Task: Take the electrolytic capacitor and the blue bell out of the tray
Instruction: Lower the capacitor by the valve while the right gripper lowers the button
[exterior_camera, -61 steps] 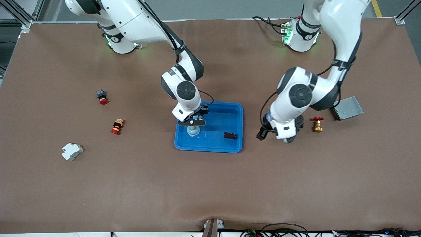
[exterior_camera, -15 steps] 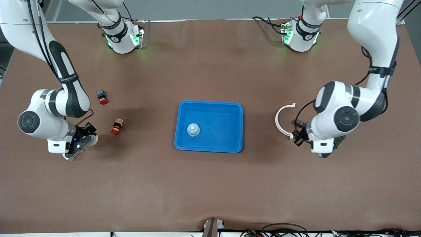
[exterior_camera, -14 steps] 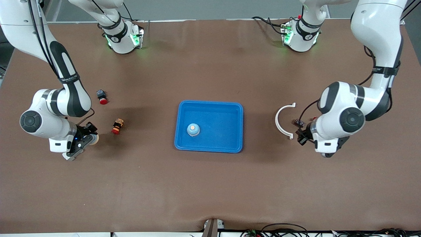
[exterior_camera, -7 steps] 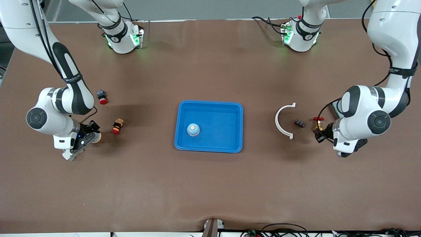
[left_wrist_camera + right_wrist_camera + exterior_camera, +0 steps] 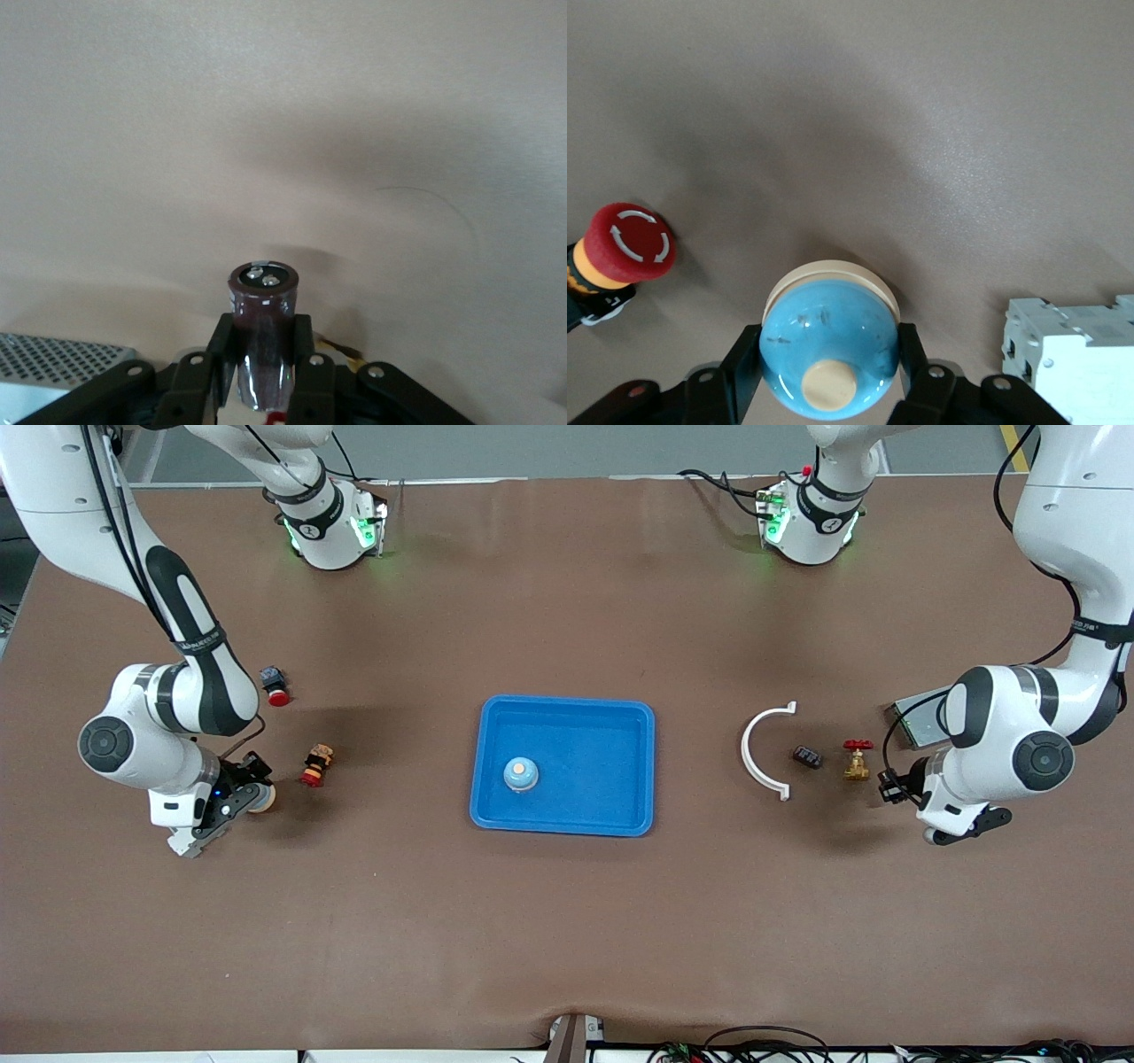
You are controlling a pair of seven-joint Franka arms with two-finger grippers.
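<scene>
While over brown table (image 5: 567, 921) | left gripper (image 5: 261, 376) pinches capacitor (image 5: 263, 305) | right gripper (image 5: 824, 372) pinches bell (image 5: 829, 341)

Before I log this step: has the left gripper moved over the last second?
Yes. The left gripper moved away from the white arc, past the brass valve, toward the left arm's end of the table.
</scene>
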